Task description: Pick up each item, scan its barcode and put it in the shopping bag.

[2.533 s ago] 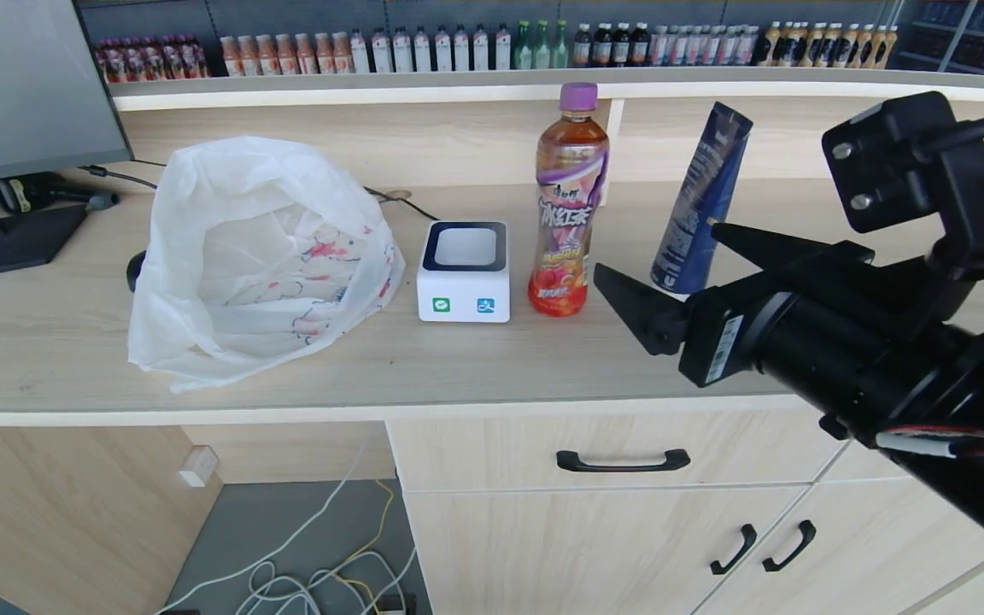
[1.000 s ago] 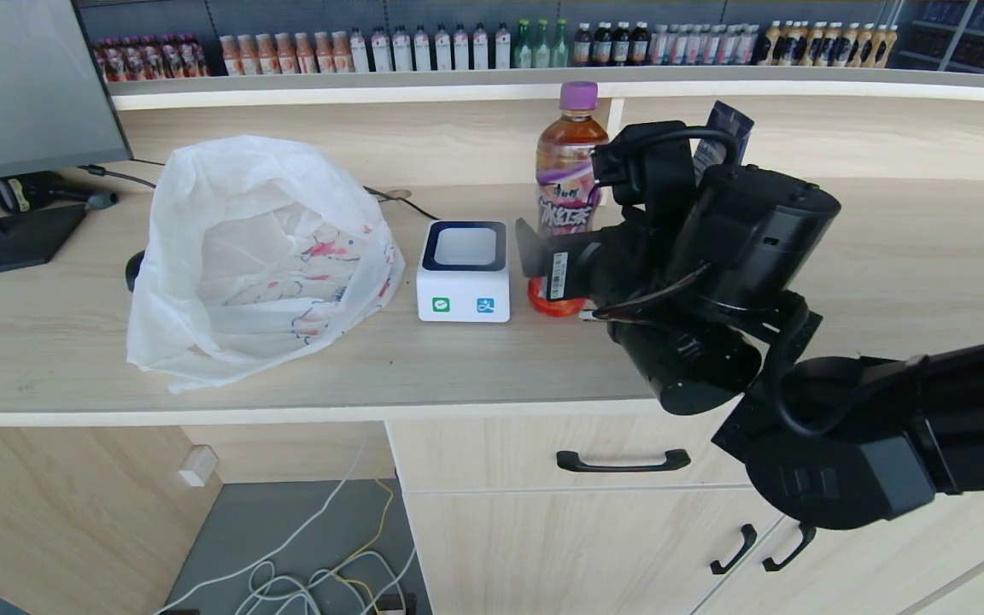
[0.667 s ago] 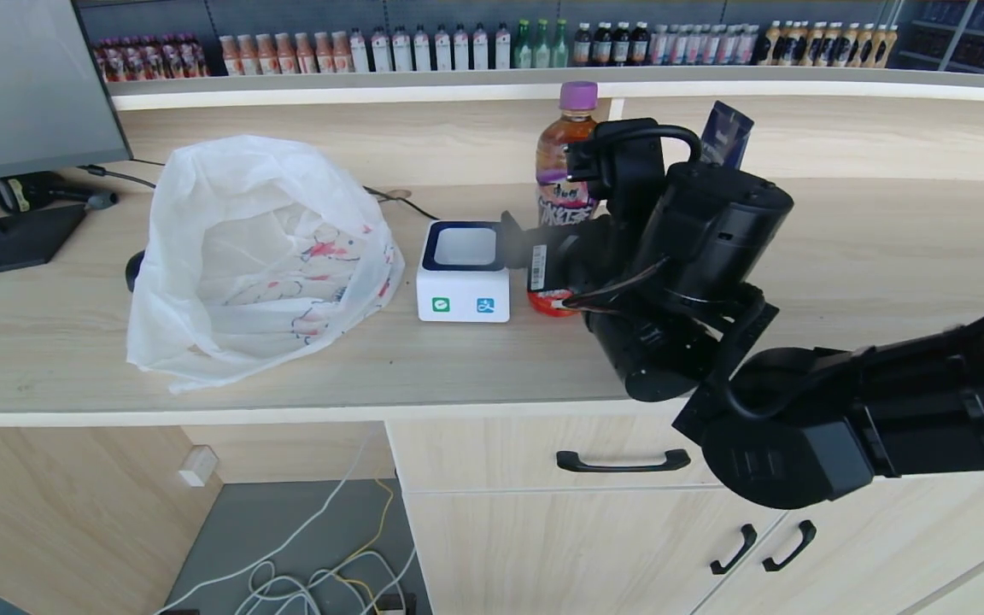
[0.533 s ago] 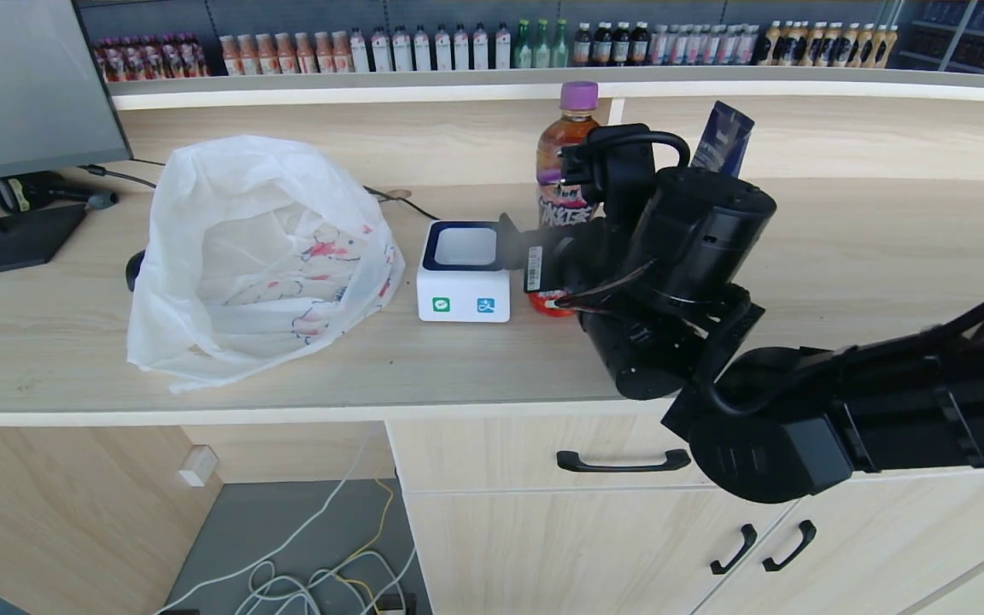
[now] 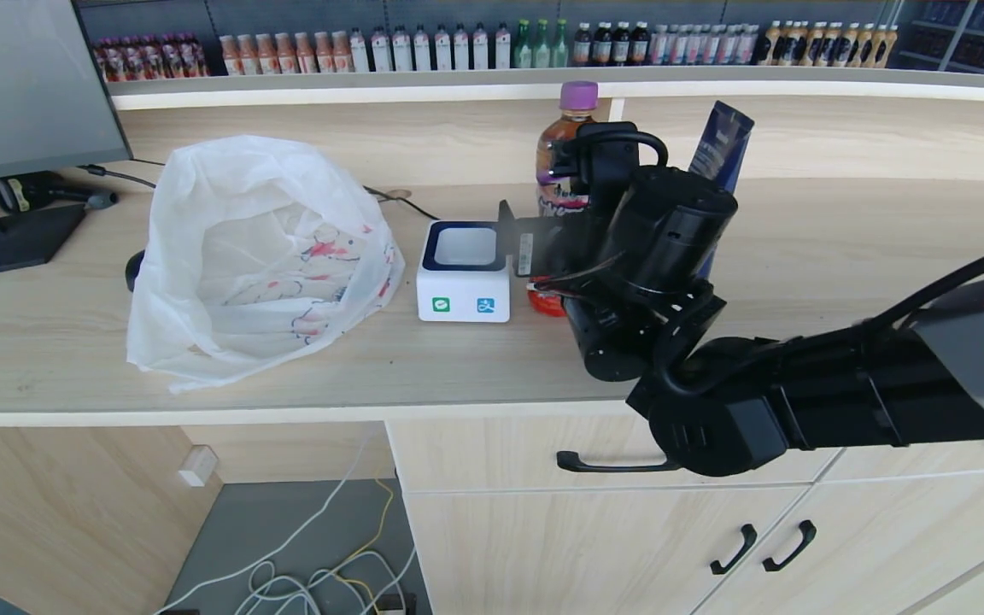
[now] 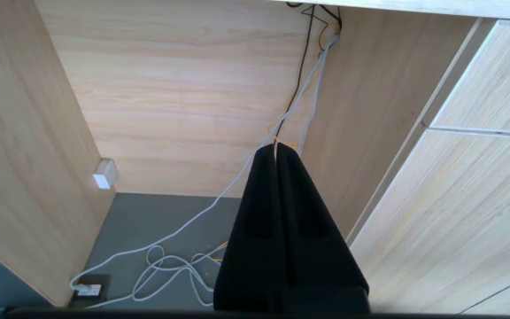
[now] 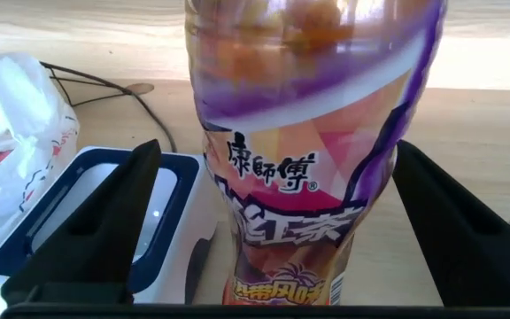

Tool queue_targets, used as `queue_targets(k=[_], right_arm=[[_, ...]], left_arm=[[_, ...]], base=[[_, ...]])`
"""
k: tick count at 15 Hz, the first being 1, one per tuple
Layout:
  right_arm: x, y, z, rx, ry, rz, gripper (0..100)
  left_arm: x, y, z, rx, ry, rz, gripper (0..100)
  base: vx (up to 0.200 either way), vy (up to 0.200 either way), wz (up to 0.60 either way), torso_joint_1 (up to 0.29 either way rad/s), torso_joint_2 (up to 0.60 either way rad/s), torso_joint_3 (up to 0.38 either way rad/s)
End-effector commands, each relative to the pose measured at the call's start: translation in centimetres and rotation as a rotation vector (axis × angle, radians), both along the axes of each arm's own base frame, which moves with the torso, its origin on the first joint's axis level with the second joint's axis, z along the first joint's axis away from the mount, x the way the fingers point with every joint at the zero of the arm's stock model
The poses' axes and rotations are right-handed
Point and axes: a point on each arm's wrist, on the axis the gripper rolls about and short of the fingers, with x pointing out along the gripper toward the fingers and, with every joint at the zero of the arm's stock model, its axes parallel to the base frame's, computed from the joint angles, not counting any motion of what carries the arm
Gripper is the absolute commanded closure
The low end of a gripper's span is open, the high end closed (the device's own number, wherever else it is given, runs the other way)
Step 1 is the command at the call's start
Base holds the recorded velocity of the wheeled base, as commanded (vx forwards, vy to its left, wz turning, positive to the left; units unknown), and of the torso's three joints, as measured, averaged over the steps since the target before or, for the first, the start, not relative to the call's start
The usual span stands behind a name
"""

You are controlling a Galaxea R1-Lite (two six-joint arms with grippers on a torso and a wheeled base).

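Since the right gripper [image 7: 274,155] has advanced across the counter [image 5: 287,367], we find it wide open astride the upright iced-tea bottle [image 5: 562,141], holding nothing; bottle stands beside the scanner [image 5: 464,272]; grasp pending.

Light wood counter [image 5: 56,342], carrying:
- tea bottle [image 5: 573,128] upright, inside gap of R gripper [image 7: 277,177]
- white scanner box [image 5: 463,272] just beside gripper, bag side
- shopping bag [image 5: 244,256] past scanner, farther from gripper
- blue tube [image 5: 721,141] standing tilted, near gripper's opp. side
- monitor stand [image 5: 5,239] well apart, far end
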Motion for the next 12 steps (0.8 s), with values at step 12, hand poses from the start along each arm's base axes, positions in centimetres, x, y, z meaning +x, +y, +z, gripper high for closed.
queue_targets(k=[12], right_arm=[[1.11, 0.37, 0.12, -0.015, -0.022, -0.008, 0]], left_arm=[[0.00, 0.00, 0.00, 0.000, 0.000, 0.000, 100]], base=[[0.000, 0.000, 0.00, 0.000, 0.00, 0.000]])
